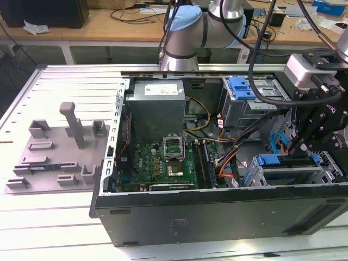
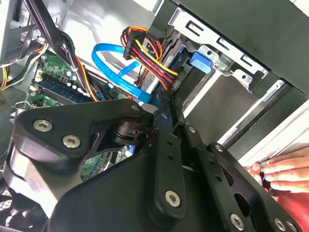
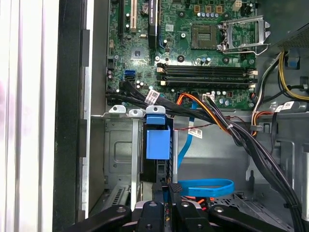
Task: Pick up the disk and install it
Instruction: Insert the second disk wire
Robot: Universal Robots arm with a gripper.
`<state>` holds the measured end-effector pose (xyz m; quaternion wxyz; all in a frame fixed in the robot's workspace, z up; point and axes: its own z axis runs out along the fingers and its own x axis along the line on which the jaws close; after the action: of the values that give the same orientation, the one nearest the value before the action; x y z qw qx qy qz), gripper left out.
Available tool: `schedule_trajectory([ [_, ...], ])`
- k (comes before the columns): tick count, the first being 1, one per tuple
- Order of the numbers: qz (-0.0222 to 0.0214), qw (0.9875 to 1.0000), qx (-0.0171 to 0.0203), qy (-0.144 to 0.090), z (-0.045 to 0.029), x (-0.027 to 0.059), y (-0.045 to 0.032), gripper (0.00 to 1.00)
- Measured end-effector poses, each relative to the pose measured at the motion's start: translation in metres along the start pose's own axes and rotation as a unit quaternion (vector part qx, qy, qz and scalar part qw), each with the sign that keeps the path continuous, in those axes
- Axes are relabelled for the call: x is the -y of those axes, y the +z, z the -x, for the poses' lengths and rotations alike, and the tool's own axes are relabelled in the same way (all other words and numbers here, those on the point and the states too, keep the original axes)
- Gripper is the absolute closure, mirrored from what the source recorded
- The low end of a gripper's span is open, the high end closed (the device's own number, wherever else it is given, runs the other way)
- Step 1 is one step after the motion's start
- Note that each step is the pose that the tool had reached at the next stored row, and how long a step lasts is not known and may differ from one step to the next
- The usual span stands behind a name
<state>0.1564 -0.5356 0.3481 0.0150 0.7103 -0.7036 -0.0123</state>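
The disk (image 1: 288, 162) sits on edge in the drive cage (image 1: 326, 174) at the front corner of the open computer case, on the exterior view's right. Its blue carrier (image 3: 158, 143) fills one cage slot, and the carrier's blue tab (image 2: 200, 61) shows past the fingers. My gripper (image 1: 300, 145) reaches down into the case right over the disk. In both wrist views the gripper (image 3: 169, 186) (image 2: 161, 104) has its jaws drawn together at the disk's near end. I cannot tell whether they touch it.
A cable bundle (image 3: 231, 130) and a blue flat cable (image 3: 207, 186) run close beside the cage. The motherboard (image 1: 168, 160) and grey power supply (image 1: 157, 106) fill the case's middle. A grey fixture plate (image 1: 54, 157) lies outside, on the exterior view's left. A person's hand (image 2: 285, 171) rests nearby.
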Motion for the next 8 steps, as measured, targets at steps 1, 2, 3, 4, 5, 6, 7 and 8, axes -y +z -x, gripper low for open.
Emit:
schedule_trajectory([
  [1, 0.0000, 1.0000, 0.0000, 0.000, 0.0000, 0.0000, 0.0004, 0.84],
  [2, 0.0000, 1.0000, -0.0001, 0.000, 0.0000, 0.0000, 0.0006, 0.84],
  [3, 0.0000, 1.0000, 0.0000, 0.000, 0.0000, 0.0000, 0.0009, 0.84],
  [4, 0.0000, 1.0000, 0.0000, 0.000, 0.0000, 0.0000, 0.0011, 0.84],
  [5, 0.0000, 1.0000, 0.0000, 0.000, 0.0000, 0.0000, 0.0012, 0.84],
  [6, 0.0000, 1.0000, 0.0000, 0.000, 0.0000, 0.0001, 0.0014, 0.84],
  [7, 0.0000, 1.0000, 0.0000, 0.000, 0.0000, 0.0001, 0.0015, 0.84],
  [8, 0.0000, 1.0000, 0.0000, 0.000, 0.0001, 0.0001, 0.0016, 0.84],
])
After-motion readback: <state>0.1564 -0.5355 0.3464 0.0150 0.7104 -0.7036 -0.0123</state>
